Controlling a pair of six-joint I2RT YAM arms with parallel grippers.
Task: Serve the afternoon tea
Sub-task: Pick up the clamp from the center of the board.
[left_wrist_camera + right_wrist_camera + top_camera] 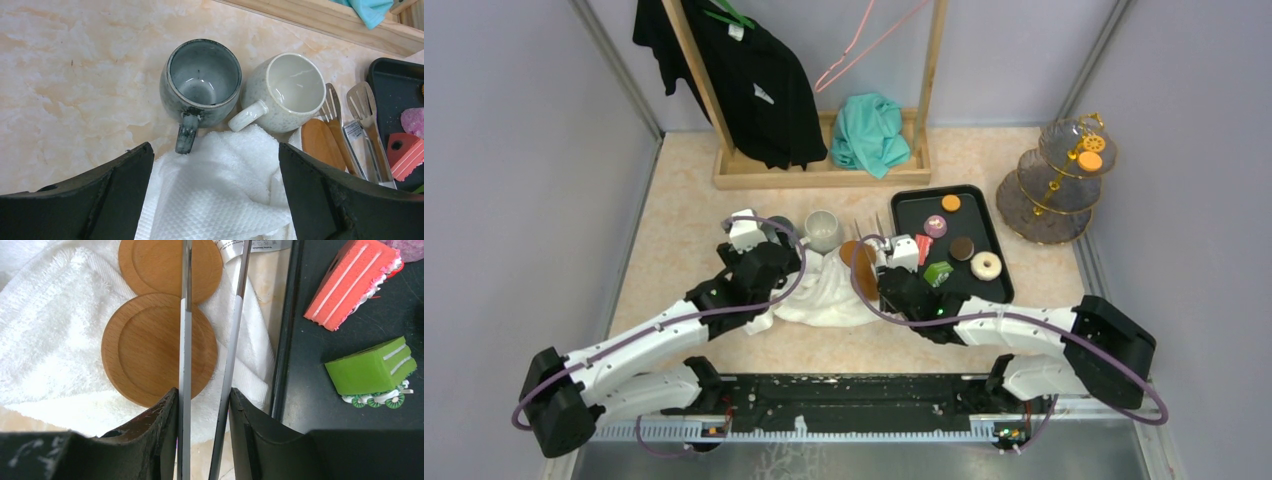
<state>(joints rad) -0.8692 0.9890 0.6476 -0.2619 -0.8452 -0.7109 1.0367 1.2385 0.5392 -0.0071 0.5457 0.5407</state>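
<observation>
The clear-glass three-tier stand (1056, 180) is at the far right, with orange sweets (1090, 160) on its top tier. More sweets lie on the black tray (914, 205): an orange disc (950, 203), a white doughnut (986, 265), a red slice (350, 285) and a green slice (372, 371). The grey mug (201, 80) stands upright and empty beside a white mug (290, 90). Just short of the grey mug's handle, my left gripper (215, 195) hangs open over a white towel (220, 200). My right gripper (205, 397) is shut on both arms of the metal tongs (186, 340).
Two wooden coasters (159, 357) lie on the towel under the tongs, next to the tray's left rim (285, 340). A wooden clothes rack (824, 175) with a black shirt (754, 80) and a teal cloth (869, 135) stands at the back. Grey walls close both sides.
</observation>
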